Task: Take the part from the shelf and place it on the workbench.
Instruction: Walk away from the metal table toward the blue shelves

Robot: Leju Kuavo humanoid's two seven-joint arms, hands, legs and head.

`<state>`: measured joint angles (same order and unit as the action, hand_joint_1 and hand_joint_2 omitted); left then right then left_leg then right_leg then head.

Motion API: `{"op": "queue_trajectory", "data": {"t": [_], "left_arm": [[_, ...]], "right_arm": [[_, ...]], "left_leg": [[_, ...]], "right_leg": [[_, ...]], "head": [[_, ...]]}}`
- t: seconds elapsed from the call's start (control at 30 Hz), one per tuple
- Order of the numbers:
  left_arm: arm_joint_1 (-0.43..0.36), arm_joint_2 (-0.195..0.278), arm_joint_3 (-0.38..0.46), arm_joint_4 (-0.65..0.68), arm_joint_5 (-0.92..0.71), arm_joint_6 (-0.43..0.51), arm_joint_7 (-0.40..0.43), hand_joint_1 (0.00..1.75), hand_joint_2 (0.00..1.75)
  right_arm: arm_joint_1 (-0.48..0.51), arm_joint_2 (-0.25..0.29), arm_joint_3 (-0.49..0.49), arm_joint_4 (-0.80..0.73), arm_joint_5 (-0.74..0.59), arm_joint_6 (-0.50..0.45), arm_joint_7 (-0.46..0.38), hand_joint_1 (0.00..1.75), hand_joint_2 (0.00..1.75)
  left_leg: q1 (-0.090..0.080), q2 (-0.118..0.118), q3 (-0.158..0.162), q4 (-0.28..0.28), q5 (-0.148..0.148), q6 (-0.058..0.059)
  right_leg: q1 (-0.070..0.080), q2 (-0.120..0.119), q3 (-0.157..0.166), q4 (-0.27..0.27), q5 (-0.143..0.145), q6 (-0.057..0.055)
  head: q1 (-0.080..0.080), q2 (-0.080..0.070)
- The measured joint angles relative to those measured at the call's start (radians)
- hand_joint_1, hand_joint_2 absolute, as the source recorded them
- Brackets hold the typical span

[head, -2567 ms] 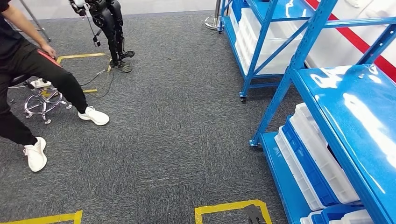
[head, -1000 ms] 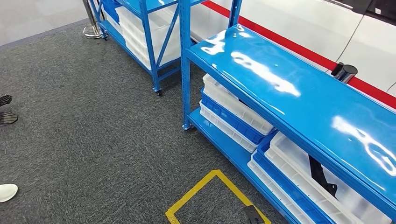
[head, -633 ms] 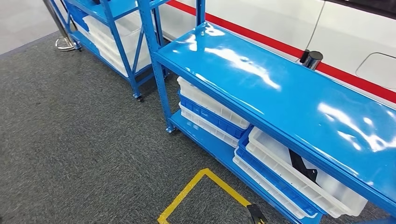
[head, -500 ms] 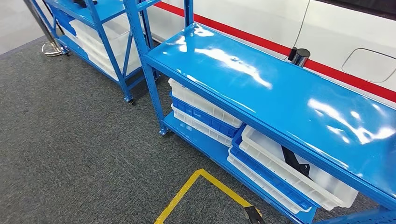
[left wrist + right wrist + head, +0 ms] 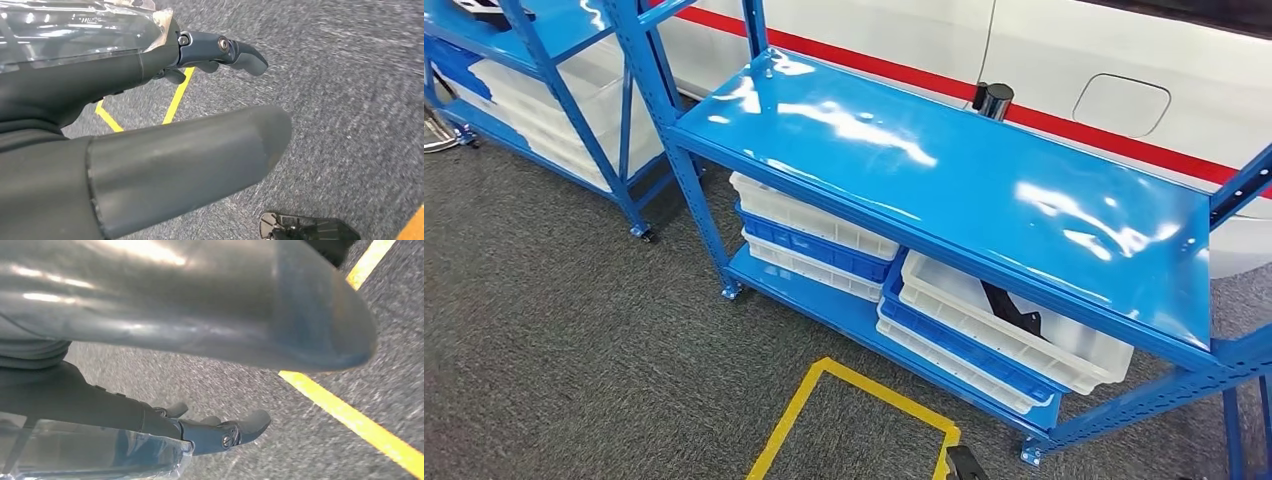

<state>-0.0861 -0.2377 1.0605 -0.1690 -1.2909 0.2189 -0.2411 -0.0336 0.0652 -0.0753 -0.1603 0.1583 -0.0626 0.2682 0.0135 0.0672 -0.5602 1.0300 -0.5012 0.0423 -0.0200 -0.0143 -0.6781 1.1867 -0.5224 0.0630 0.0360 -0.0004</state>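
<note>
While I look down from my head view, a blue shelf (image 5: 944, 170) stands ahead of me on grey carpet (image 5: 564, 340), its glossy top board bare apart from bright reflections. On its lower level sit two stacks of white and blue bins. The nearer stack's top white bin (image 5: 1024, 325) holds the black part (image 5: 1012, 305), which lies tilted against the bin's inside, partly hidden under the top board. The other bin stack (image 5: 814, 235) sits beside it on the same level. Yellow floor tape (image 5: 824, 395) marks a square on the carpet just in front of the shelf. A second blue shelf (image 5: 554, 60) with more white bins stands beside the first one.

My left hand (image 5: 165, 130) hangs above the carpet with its fingers (image 5: 235, 50) stretched out apart from the thumb, holding nothing. My right hand (image 5: 200, 365) hangs the same way above the carpet near a yellow tape line (image 5: 350, 425), fingers (image 5: 240, 427) extended and spread from the thumb, with nothing in it.
</note>
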Motion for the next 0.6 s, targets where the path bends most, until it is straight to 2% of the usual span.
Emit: {"op": "queue_trajectory", "data": {"t": [0.03, 0.1, 0.13, 0.17, 0.2, 0.23, 0.27, 0.3, 0.33, 0.37, 0.4, 0.43, 0.47, 0.5, 0.53, 0.57, 0.6], "left_arm": [[0.0, 0.0, 0.0, 0.0, 0.0, 0.0, 0.0, 0.0, 0.0], [0.0, 0.0, 0.0, 0.0, 0.0, 0.0, 0.0, 0.0, 0.0], [-0.001, 0.001, 0.0, 0.0, 0.0, 0.0, 0.0, 0.0, 0.0], [-0.001, 0.0, 0.0, 0.0, 0.0, 0.0, 0.0, 0.0, 0.0], [-0.003, 0.0, 0.0, 0.0, 0.0, 0.0, 0.0, 0.0, 0.0], [-0.004, -0.001, 0.0, 0.0, 0.0, 0.0, 0.001, 0.0, 0.0], [-0.004, -0.002, -0.001, 0.0, 0.0, -0.001, 0.001, 0.0, 0.0], [-0.004, -0.002, -0.002, 0.0, -0.001, -0.001, 0.002, 0.0, 0.0], [-0.003, -0.002, -0.002, 0.0, -0.001, -0.001, 0.003, 0.0, 0.0], [-0.002, -0.002, -0.003, 0.0, -0.001, -0.002, 0.004, 0.0, 0.0], [0.0, -0.001, -0.003, 0.0, -0.002, -0.002, 0.005, 0.0, 0.0], [0.0, -0.001, -0.003, 0.0, -0.003, -0.002, 0.005, 0.0, 0.0], [0.001, -0.001, -0.003, 0.0, -0.004, -0.002, 0.006, 0.0, 0.0], [0.0, -0.001, -0.004, 0.0, -0.005, -0.002, 0.006, 0.0, 0.0], [0.0, 0.0, -0.004, 0.0, -0.006, -0.002, 0.006, 0.0, 0.0], [0.0, 0.001, -0.004, 0.0, -0.007, -0.001, 0.006, 0.0, 0.0], [0.0, 0.001, -0.005, 0.0, -0.008, -0.001, 0.006, 0.0, 0.0]], "right_arm": [[-0.001, 0.001, 0.0, 0.0, 0.0, 0.0, 0.0, 0.0, 0.0], [-0.005, 0.002, 0.0, 0.0, 0.0, 0.0, 0.0, 0.0, 0.0], [-0.006, 0.002, 0.0, 0.0, 0.0, 0.0, 0.0, 0.0, 0.0], [-0.006, 0.002, 0.0, 0.0, 0.0, 0.001, 0.001, 0.0, 0.0], [-0.005, 0.003, 0.0, 0.0, 0.0, 0.002, 0.003, 0.0, 0.0], [-0.004, 0.003, -0.001, 0.0, 0.0, 0.004, 0.007, 0.0, 0.0], [-0.004, 0.003, -0.002, 0.0, 0.0, 0.005, 0.011, 0.0, 0.0], [-0.006, 0.005, -0.002, 0.0, -0.001, 0.007, 0.015, 0.0, 0.0], [-0.008, 0.007, -0.003, 0.0, -0.001, 0.008, 0.018, 0.0, 0.0], [-0.009, 0.01, -0.004, 0.0, -0.002, 0.009, 0.021, 0.0, 0.0], [-0.009, 0.013, -0.004, 0.0, -0.002, 0.009, 0.026, 0.0, 0.0], [-0.008, 0.016, -0.005, 0.0, -0.003, 0.009, 0.03, 0.0, 0.0], [-0.007, 0.018, -0.005, 0.0, -0.003, 0.009, 0.035, 0.0, 0.0], [-0.006, 0.02, -0.006, 0.0, -0.004, 0.009, 0.038, 0.0, 0.0], [-0.006, 0.022, -0.006, 0.0, -0.004, 0.009, 0.041, 0.0, 0.0], [-0.007, 0.023, -0.007, 0.0, -0.004, 0.009, 0.042, 0.0, 0.0], [-0.008, 0.023, -0.007, 0.0, -0.004, 0.008, 0.043, 0.0, 0.0]], "left_leg": [[-0.002, 0.01, 0.004, 0.001, -0.004, -0.005], [-0.008, 0.031, 0.014, 0.001, -0.013, -0.017], [-0.01, 0.041, 0.019, 0.0, -0.017, -0.023], [-0.01, 0.053, 0.025, -0.002, -0.021, -0.029], [-0.006, 0.054, 0.03, -0.001, -0.026, -0.035], [-0.003, 0.04, 0.03, 0.009, -0.035, -0.041], [0.001, 0.015, 0.021, 0.036, -0.055, -0.045], [0.004, -0.018, -0.001, 0.085, -0.083, -0.048], [0.004, -0.045, -0.032, 0.149, -0.116, -0.049], [0.005, -0.06, -0.066, 0.215, -0.144, -0.05], [0.005, -0.067, -0.095, 0.263, -0.156, -0.051], [0.006, -0.07, -0.109, 0.277, -0.147, -0.052], [0.007, -0.072, -0.105, 0.255, -0.119, -0.052], [0.01, -0.079, -0.085, 0.199, -0.078, -0.051], [0.014, -0.099, -0.06, 0.134, -0.04, -0.051], [0.017, -0.119, -0.038, 0.077, -0.014, -0.05], [0.018, -0.135, -0.024, 0.038, 0.0, -0.049]], "right_leg": [[0.001, -0.029, 0.037, -0.069, 0.023, 0.003], [0.007, -0.07, 0.084, -0.149, 0.049, -0.004], [0.012, -0.074, 0.086, -0.156, 0.051, -0.012], [0.014, -0.061, 0.086, -0.157, 0.051, -0.018], [0.009, -0.047, 0.088, -0.159, 0.052, -0.024], [0.004, -0.034, 0.09, -0.161, 0.053, -0.031], [-0.001, -0.021, 0.094, -0.164, 0.054, -0.04], [-0.006, -0.007, 0.098, -0.166, 0.055, -0.048], [-0.003, 0.006, 0.099, -0.166, 0.055, -0.054], [-0.001, 0.02, 0.1, -0.165, 0.054, -0.058], [0.0, 0.036, 0.101, -0.165, 0.053, -0.059], [0.001, 0.052, 0.103, -0.165, 0.053, -0.059], [0.001, 0.068, 0.106, -0.164, 0.053, -0.059], [0.001, 0.084, 0.109, -0.164, 0.052, -0.057], [0.0, 0.098, 0.11, -0.163, 0.051, -0.055], [0.003, 0.112, 0.109, -0.16, 0.048, -0.051], [0.005, 0.123, 0.106, -0.159, 0.047, -0.045]], "head": [[0.0, 0.0], [-0.002, 0.0], [-0.002, 0.0], [-0.003, 0.0], [-0.004, 0.0], [-0.004, 0.0], [-0.005, 0.0], [-0.007, 0.0], [-0.008, 0.0], [-0.008, 0.0], [-0.008, 0.0], [-0.008, 0.0], [-0.008, 0.0], [-0.008, 0.0], [-0.008, 0.0], [-0.008, 0.0], [-0.007, 0.0]]}}
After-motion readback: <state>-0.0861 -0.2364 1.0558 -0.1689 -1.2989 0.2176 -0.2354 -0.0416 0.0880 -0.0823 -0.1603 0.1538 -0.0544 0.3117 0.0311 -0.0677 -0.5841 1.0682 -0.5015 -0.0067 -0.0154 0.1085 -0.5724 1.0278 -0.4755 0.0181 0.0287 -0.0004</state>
